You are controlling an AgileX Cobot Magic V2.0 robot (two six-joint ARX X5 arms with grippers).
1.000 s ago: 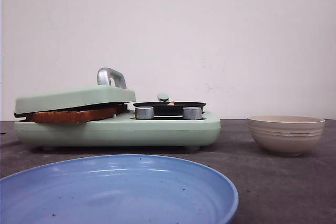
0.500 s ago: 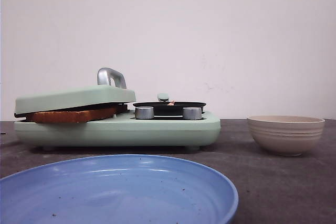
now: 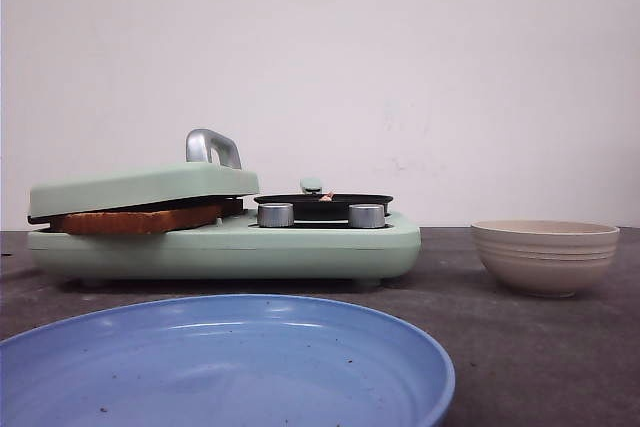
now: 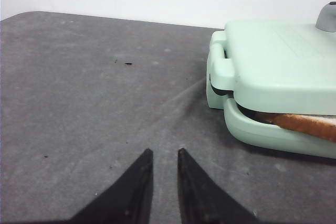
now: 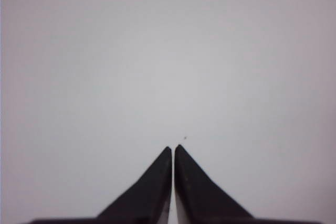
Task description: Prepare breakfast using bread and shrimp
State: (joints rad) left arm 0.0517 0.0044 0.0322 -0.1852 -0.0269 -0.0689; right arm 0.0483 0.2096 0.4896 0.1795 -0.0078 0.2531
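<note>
The bread [image 3: 140, 219] lies inside the mint-green sandwich maker [image 3: 300, 247], pressed under its lowered lid [image 3: 140, 187]; only a brown crust edge shows. In the left wrist view the same crust of the bread [image 4: 307, 125] peeks from the maker's [image 4: 262, 135] side. A tiny pinkish shrimp [image 3: 325, 196] sits on the small black pan [image 3: 322, 201] at the maker's right half. My left gripper [image 4: 165, 151] hovers over the grey table to the left of the maker, its fingers a little apart and empty. The right gripper [image 5: 172, 148] faces a blank white wall, shut, holding nothing. Neither gripper appears in the front view.
A large blue plate [image 3: 380, 342] fills the near foreground. A beige bowl [image 3: 545, 255] stands on the right of the table. Two silver knobs [image 3: 275, 214] sit on the maker's front, and a metal handle [image 3: 211, 146] rises from its lid.
</note>
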